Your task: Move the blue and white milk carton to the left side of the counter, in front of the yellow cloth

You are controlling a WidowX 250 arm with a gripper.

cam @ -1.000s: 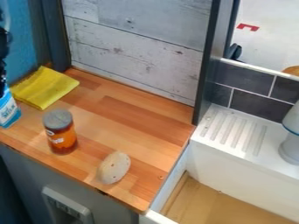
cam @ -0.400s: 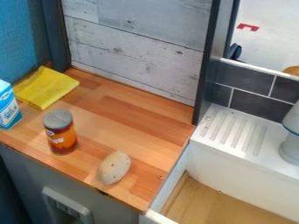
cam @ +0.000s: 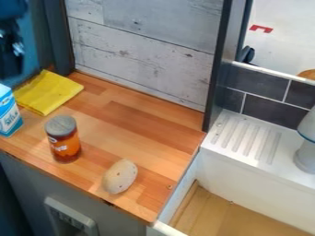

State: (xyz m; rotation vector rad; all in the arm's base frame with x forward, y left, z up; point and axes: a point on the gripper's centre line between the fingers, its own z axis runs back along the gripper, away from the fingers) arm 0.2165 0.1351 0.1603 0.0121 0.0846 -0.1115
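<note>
Grey box (cam: 71,216): sits on the cabinet front (cam: 132,221), below the jar and nearer the camera.
Potato (cam: 120,176): lies on the wooden counter (cam: 141,124), to the right of the jar and a little nearer, apart from it; shows a pale, speckled skin with small dark spots.
Jar (cam: 63,139): stands upright near the counter's front edge; shows orange-brown contents, a label and a grey lid.
Carton (cam: 8,113): stands to the left of the jar and slightly farther back, blue and white, cut off by the view's left edge.
White sink (cam: 246,173): lies well to the right of the jar, with a ridged ledge (cam: 246,138) and a wooden base (cam: 227,214) inside.
Yellow cloth (cam: 48,92): lies spread and creased on the counter, behind the jar and to its left, near the back corner.
Gripper (cam: 10,53): hangs at the left edge, beyond the jar and above the carton, near the cloth; whether open or closed, cannot tell.
Plank panel (cam: 144,50): rises behind the jar, whitish grey.
Dark tiles (cam: 271,90): run behind the sink, far right of the jar.
</note>
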